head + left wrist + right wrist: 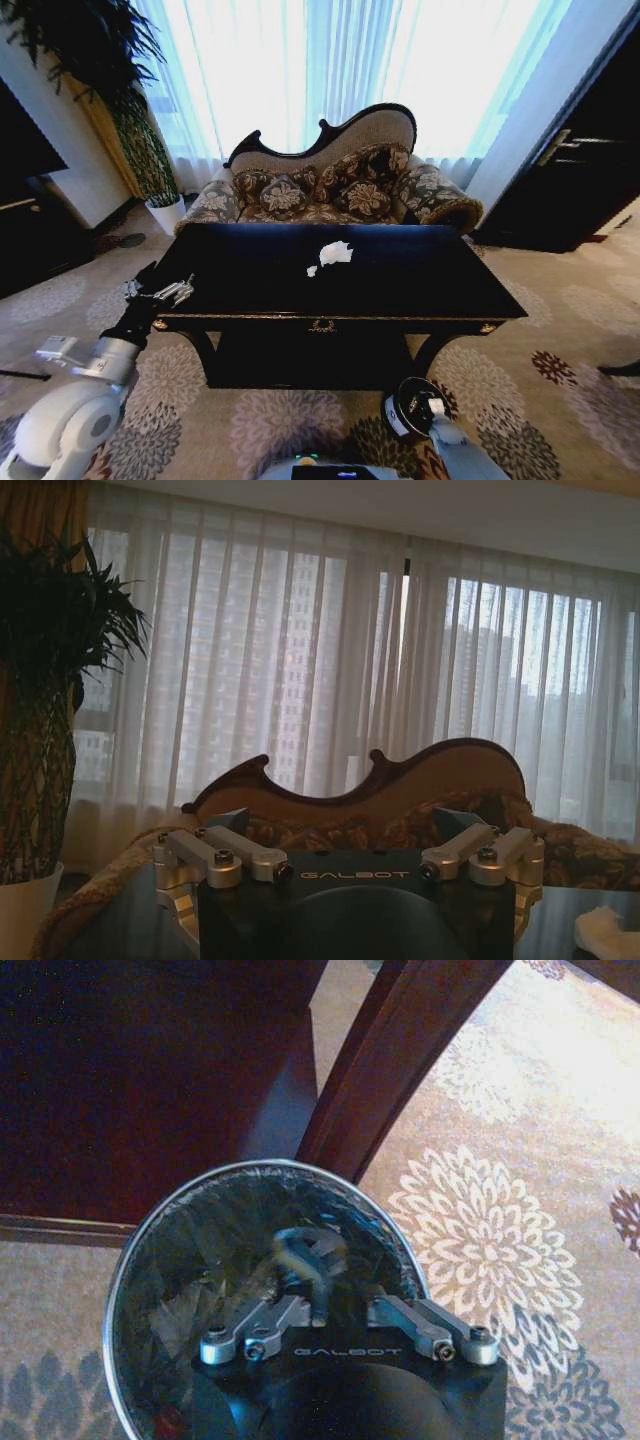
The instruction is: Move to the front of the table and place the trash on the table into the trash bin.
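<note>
Right wrist view has the right gripper (345, 1290) hanging just over the open mouth of the trash bin (130, 1260), its fingers spread with a dark curled bit loose between them, so the step in hand looks like a drop into the bin, which stands at the table's (420, 290) front right leg. The left gripper (160, 293) waits open at the table's left front corner. A white tissue wad (335, 252) and a tiny scrap (312, 270) lie mid-table; the next move calls for reaching those.
</note>
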